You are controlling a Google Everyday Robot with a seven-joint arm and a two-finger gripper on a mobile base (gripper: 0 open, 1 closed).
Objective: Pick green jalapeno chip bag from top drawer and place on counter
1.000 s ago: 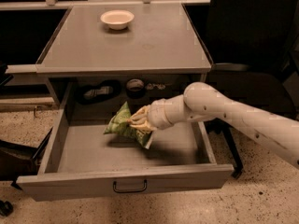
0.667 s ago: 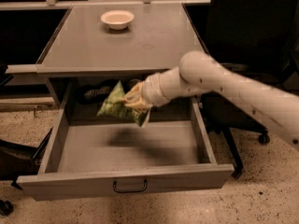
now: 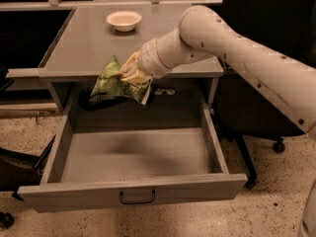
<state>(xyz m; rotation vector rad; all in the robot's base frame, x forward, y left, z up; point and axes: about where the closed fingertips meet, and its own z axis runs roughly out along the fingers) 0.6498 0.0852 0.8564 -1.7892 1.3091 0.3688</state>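
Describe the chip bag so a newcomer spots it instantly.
Find the grey counter above the open top drawer. At its front edge the pincer holds the green jalapeno chip bag aloft: crumpled green foil, unlike the pale bowl behind.

Cream screw-dotted arm (image 3: 237,48); yellowish hand (image 3: 126,75) by counter (image 3: 81,43).
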